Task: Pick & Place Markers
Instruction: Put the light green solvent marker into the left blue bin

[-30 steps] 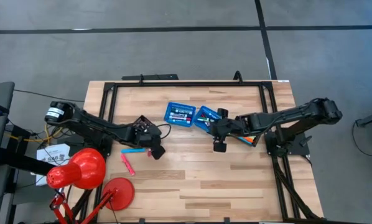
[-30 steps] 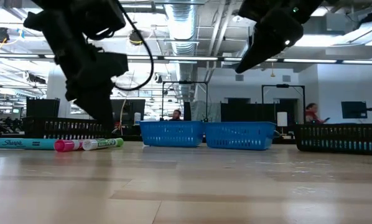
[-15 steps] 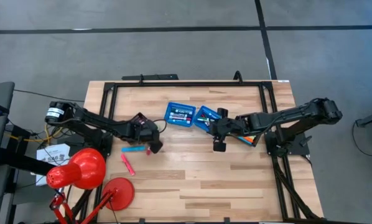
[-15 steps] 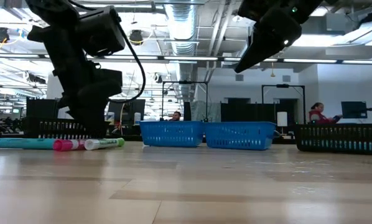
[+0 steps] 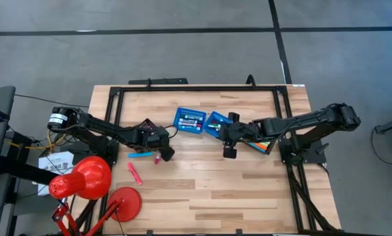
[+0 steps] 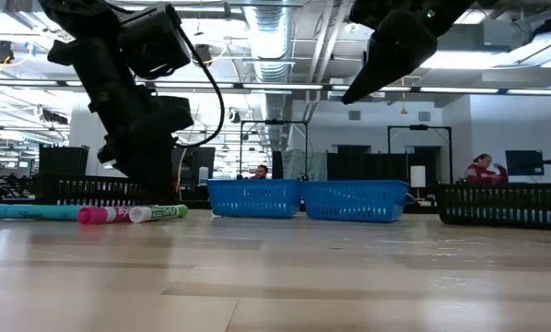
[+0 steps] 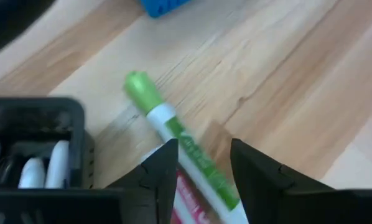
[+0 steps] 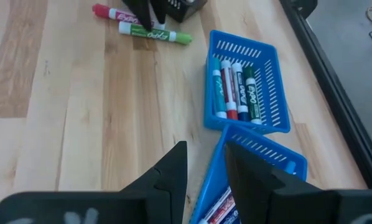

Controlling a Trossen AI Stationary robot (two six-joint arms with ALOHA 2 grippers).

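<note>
A green marker (image 7: pixel 173 134) lies flat on the wooden table beside a pink marker (image 6: pixel 100 215); a blue marker (image 6: pixel 22 211) lies to their left. My left gripper (image 7: pixel 203 152) is open and points down over the green marker. One finger stands on each side of the marker's barrel, and a gap shows between finger and barrel. My right gripper (image 5: pixel 230 154) hovers high above the table near the two blue baskets (image 5: pixel 189 120). Its fingers stand a little apart with nothing between them. Several markers (image 8: pixel 234 87) lie in the nearer basket.
A black tray (image 7: pixel 37 149) holding white markers stands just beside my left gripper. Another pink marker (image 5: pixel 135 172) lies nearer the front edge. A red lamp (image 5: pixel 84 177) overhangs the front left corner. Bare wood (image 5: pixel 248 190) spreads across the table's near half.
My left gripper has shifted a little toward the table's right and settled lower over the green marker. The green marker has shifted slightly to the right. My right arm has kept still.
</note>
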